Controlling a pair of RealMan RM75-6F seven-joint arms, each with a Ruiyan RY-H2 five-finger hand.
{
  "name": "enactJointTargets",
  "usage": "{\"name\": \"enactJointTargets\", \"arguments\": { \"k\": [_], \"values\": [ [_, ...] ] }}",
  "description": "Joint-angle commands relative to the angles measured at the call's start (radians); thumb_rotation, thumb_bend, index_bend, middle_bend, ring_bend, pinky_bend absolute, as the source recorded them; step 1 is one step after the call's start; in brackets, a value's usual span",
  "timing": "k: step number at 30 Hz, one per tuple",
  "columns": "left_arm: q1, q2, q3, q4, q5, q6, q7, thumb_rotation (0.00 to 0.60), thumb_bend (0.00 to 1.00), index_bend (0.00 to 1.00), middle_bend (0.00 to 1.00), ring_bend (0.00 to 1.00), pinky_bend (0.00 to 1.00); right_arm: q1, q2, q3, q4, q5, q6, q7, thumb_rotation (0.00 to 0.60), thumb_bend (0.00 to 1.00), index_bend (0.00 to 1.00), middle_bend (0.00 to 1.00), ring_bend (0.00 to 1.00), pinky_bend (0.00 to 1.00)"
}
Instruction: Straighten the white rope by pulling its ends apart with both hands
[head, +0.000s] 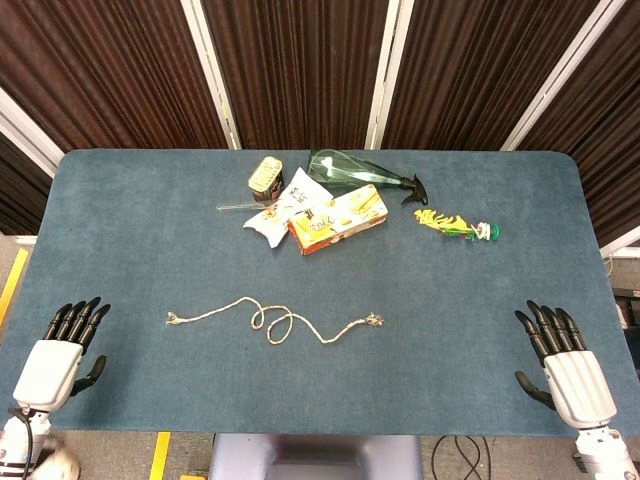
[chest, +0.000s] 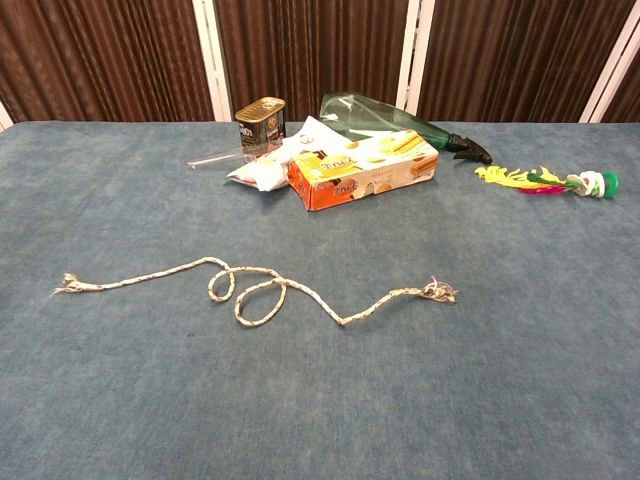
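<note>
The left hand (head: 62, 352) and the right hand (head: 562, 358) hover over the near edge of the worktop (head: 130, 230), one by each near corner, both held level above it with fingers stretched forward and slightly apart, holding nothing. They show only in the head view; the chest view does not take them in.

Between them, a little in from the near edge and well apart from either hand, lies the white rope (head: 275, 321) (chest: 250, 290). It runs roughly parallel to the near edge. Its left end (head: 174, 319) is frayed and lies toward the left side of the worktop; from there the rope runs fairly straight, then curls into two small loops near its middle, dips toward the near edge and rises again to a frayed right end (head: 375, 320) about mid-worktop.

Toward the far edge, near the middle, a cluster of things stands close together: a tin can (head: 265, 178), a white packet (head: 285, 205), an orange box (head: 338, 219) lying against the packet, and a green spray bottle (head: 358, 170) on its side behind the box. A clear stick (head: 235, 206) lies just left of the packet. To the right of the cluster, apart from it, lies a yellow-feathered shuttlecock toy (head: 455, 224).
</note>
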Motion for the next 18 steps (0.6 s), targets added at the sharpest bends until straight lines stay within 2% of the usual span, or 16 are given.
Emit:
{"name": "enactJointTargets", "arguments": {
  "k": [1,5,7,10,14,16,18],
  "values": [
    [0.000,-0.001,0.000,0.001,0.001,0.000,-0.001,0.600,0.43,0.00,0.00,0.00,0.07,0.000,0.000,0.000,-0.001,0.000,0.000,0.001,0.600,0.33,0.00,0.00,0.00,0.00],
    [-0.013,-0.015,0.002,0.022,0.012,-0.012,-0.038,0.600,0.42,0.00,0.00,0.00,0.06,-0.002,-0.012,-0.002,0.005,-0.019,0.013,0.000,0.600,0.33,0.00,0.00,0.00,0.00],
    [-0.070,-0.083,0.001,0.114,0.074,-0.040,-0.173,0.600,0.43,0.00,0.00,0.00,0.06,0.002,-0.022,-0.006,0.005,-0.024,0.002,-0.016,0.600,0.33,0.00,0.00,0.00,0.00],
    [-0.124,-0.167,0.001,0.250,0.100,-0.079,-0.316,0.600,0.42,0.00,0.00,0.00,0.05,0.011,-0.032,-0.008,-0.003,-0.026,-0.018,-0.024,0.600,0.33,0.00,0.00,0.00,0.00],
    [-0.178,-0.249,-0.020,0.358,0.074,-0.151,-0.316,0.600,0.43,0.00,0.00,0.00,0.04,0.027,-0.033,-0.009,-0.032,-0.038,-0.042,-0.050,0.600,0.33,0.00,0.00,0.00,0.00],
    [-0.194,-0.291,-0.033,0.404,0.057,-0.169,-0.300,0.600,0.42,0.05,0.00,0.00,0.05,0.032,-0.036,-0.007,-0.042,-0.046,-0.043,-0.065,0.600,0.33,0.00,0.00,0.00,0.00],
    [-0.205,-0.315,-0.038,0.427,0.048,-0.180,-0.297,0.600,0.42,0.15,0.00,0.00,0.05,0.035,-0.038,-0.003,-0.048,-0.046,-0.044,-0.075,0.600,0.33,0.00,0.00,0.00,0.00]
  ]
}}
